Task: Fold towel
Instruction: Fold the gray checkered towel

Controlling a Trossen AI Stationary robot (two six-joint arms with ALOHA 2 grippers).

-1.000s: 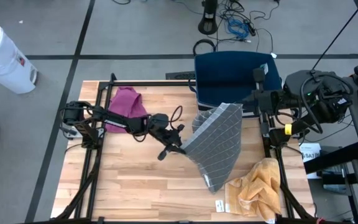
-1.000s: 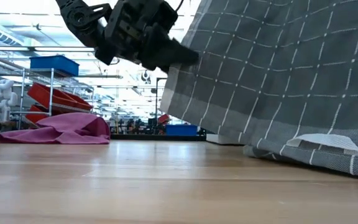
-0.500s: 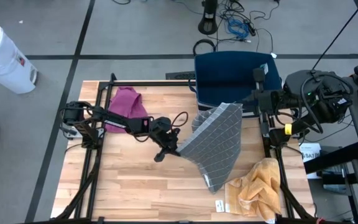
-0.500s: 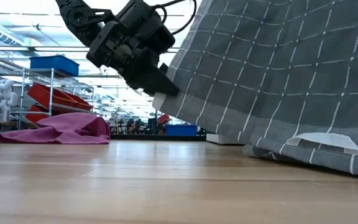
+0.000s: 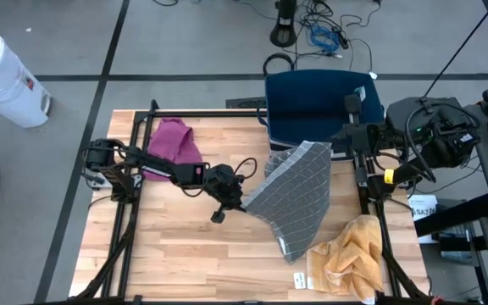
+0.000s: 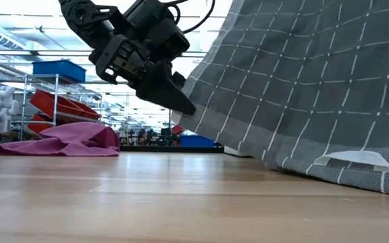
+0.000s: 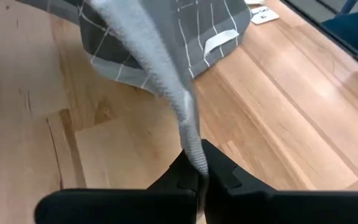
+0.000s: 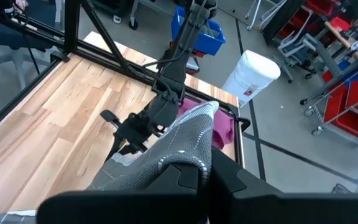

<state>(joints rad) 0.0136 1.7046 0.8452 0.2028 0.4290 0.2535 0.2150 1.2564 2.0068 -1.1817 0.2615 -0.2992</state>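
Both arms hold the grey towel [image 5: 299, 191] in the air over the table [image 5: 176, 254], at about 3 o'clock from its middle. The left pincer [image 5: 237, 203] is closed on one corner at the 9 o'clock side of the cloth, and the left wrist view shows the hem pinched tight between the fingers [image 7: 219, 174]. The right pincer [image 5: 327, 146] is closed on the corner toward 1 o'clock, with the fabric bunched between its fingers [image 8: 225, 171]. The lower part of the towel lies on the table toward 5 o'clock, with its white label [image 6: 353, 158] facing out. I judge that the fold is only at its start, because the cloth hangs slack and twisted between the two grips. To do this step well, both pincers should keep their hold, draw a little apart so the top edge becomes straight, and then carry it at equal height over the resting part before they lower it. If one side goes faster, the fold will probably come out oblique. Two other cloths lie on the table, a purple one [image 5: 172, 144] at 10 o'clock and a yellow one [image 5: 350, 254] at 5 o'clock, just beside the towel, so the lowering should stay away from it. A white bin [image 5: 2, 76] stands on the floor well apart at 10 o'clock; what it holds cannot be seen.
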